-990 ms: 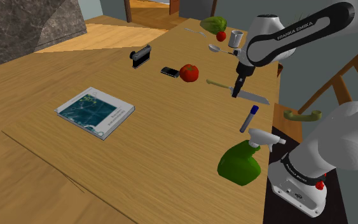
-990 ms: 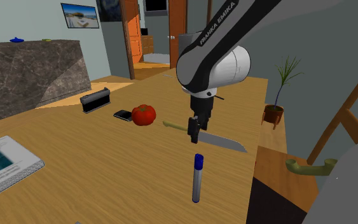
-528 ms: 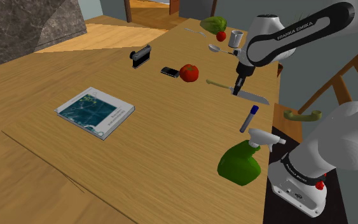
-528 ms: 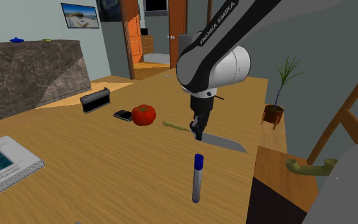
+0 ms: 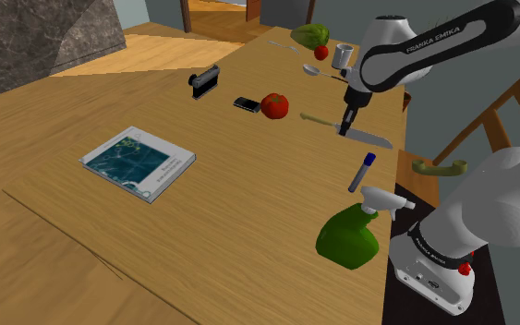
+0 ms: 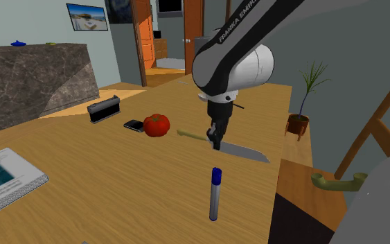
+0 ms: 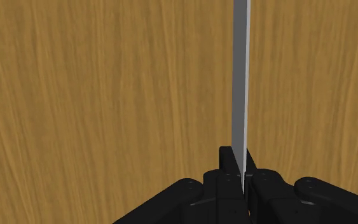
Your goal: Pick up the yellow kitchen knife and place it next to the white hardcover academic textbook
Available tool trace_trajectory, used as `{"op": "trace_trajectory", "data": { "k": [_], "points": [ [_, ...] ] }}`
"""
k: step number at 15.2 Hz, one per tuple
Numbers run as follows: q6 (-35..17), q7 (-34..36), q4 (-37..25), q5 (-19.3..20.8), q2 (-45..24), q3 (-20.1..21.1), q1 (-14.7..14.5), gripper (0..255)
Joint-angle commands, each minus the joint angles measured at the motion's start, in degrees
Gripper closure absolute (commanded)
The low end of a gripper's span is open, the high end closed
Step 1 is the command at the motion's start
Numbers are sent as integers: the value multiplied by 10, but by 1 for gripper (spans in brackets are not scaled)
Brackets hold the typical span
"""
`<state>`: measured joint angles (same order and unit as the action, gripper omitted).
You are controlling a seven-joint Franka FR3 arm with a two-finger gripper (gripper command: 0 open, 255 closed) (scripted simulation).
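Shoulder view: the end effector [image 5: 344, 127] points down at the table [image 5: 248, 240] and is clamped on the knife [image 5: 370, 139] where the olive-yellow handle meets the grey blade. The textbook [image 5: 138, 162] lies flat, and the knife sits well apart from it, toward this view's right and slightly farther up the table. The knife's long axis runs toward the phone and camera, not toward the textbook, handle end nearer the textbook, blade tip pointing away. Second exterior view: the end effector [image 6: 216, 143] hangs vertically over the knife [image 6: 247, 153]. The textbook [image 6: 3, 177] is at the lower left edge of this view, and the knife lies far off its right side across bare table. Whether the blade is clear of the table cannot be determined here. Wrist view: the two fingers [image 7: 227, 162] are drawn narrow, pinching the blade [image 7: 241, 76] edge-on, and the blade extends straight out from between them over the wood. Judgement: the coming transfer is a long traverse toward the textbook, led by the handle end.
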<state>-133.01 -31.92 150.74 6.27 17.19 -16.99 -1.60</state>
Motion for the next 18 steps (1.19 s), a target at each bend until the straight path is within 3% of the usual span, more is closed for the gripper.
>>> {"op": "trace_trajectory", "data": {
  "k": [1, 18],
  "points": [
    [17, 2, -5, 2, 12, 2, 1, 255],
    [168, 10, -84, 5, 84, 19, 3, 255]
  ]
}}
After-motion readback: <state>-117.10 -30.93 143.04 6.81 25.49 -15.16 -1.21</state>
